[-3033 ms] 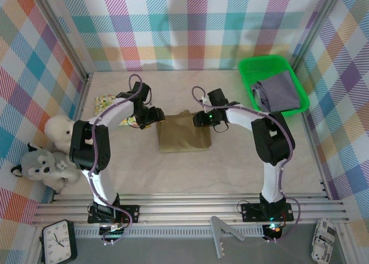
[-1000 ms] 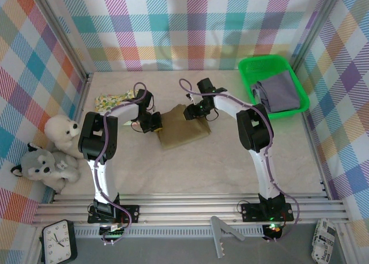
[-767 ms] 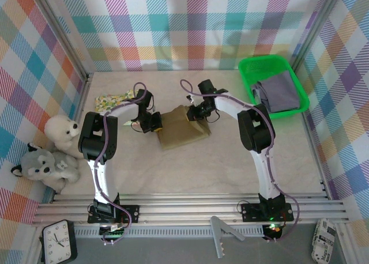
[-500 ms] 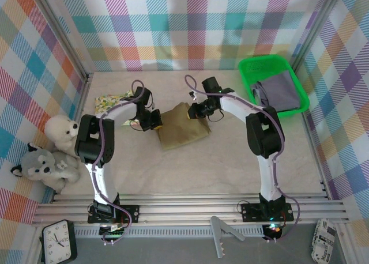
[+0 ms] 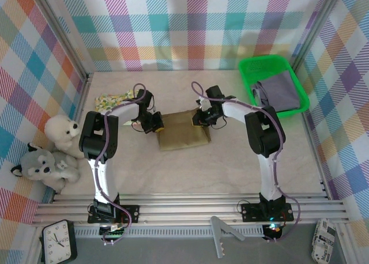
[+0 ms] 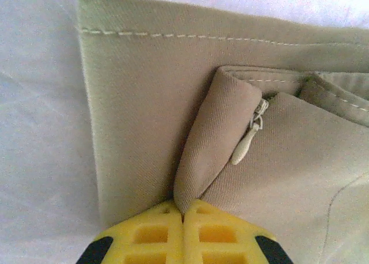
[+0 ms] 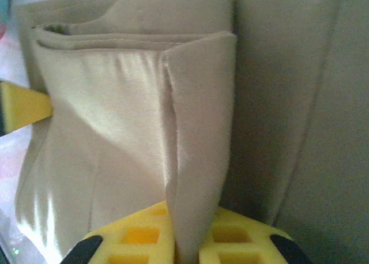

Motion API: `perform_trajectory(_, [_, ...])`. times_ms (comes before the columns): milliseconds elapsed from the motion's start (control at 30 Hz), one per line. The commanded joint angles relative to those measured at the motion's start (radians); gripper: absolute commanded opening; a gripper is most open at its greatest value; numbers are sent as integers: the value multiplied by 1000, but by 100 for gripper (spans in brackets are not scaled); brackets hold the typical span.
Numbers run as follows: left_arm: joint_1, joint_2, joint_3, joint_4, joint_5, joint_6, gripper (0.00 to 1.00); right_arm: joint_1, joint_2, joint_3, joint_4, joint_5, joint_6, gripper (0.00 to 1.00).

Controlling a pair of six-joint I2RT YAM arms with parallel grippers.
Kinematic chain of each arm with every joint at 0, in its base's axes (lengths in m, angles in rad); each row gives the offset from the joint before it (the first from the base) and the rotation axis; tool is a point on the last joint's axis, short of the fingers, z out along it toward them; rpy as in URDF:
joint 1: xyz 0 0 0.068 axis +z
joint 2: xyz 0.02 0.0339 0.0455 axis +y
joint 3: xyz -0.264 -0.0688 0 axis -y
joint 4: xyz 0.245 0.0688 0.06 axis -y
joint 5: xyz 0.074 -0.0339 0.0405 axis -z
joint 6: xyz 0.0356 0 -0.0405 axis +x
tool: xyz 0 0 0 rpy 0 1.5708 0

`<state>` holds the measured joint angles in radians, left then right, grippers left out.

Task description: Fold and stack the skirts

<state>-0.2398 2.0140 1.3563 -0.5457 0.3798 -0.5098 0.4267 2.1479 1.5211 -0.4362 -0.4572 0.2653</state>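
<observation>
olive-khaki cloth skirt: left gripper and right gripper each clamp its folds; green plastic tray well right of it; left wrist shows zipper pull.

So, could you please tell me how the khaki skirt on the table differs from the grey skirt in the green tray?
The khaki skirt is olive-tan; the grey skirt is lavender-grey. The khaki skirt lies folded on the table; the grey skirt sits folded in the green tray. The left gripper and right gripper each pinch the khaki skirt; nothing touches the grey skirt. Both are plain, unpatterned cloth.
</observation>
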Motion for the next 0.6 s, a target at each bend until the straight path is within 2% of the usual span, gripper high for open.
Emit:
perform_trajectory(0, [7, 8, -17, -31, -86, -31, 0, -11, -26, 55, -49, 100, 15, 31])
perform_trajectory(67, [7, 2, -19, -33, -91, -30, 0, -9, -64, 51, -68, 182, 45, 41])
perform_trajectory(167, [7, -3, -13, -42, -91, -29, 0, -4, -158, -2, -37, 256, 94, 44])
perform_trajectory(200, [7, -3, -11, -43, -91, -29, 0, 1, -182, -21, -22, 247, 102, 42])
perform_trajectory(233, [7, -2, -8, -46, -91, -30, 0, 8, -200, -36, -5, 224, 104, 24])
perform_trajectory(267, [7, -1, -5, -48, -91, -30, 0, 15, -206, -40, -1, 194, 106, 11])
perform_trajectory(367, [7, 1, 1, -52, -88, -34, 0, 44, -180, -15, -14, 176, 110, 2])
perform_trajectory(567, [7, 9, 18, -62, -66, -34, 0, 75, -35, 108, -32, 214, 190, 0])
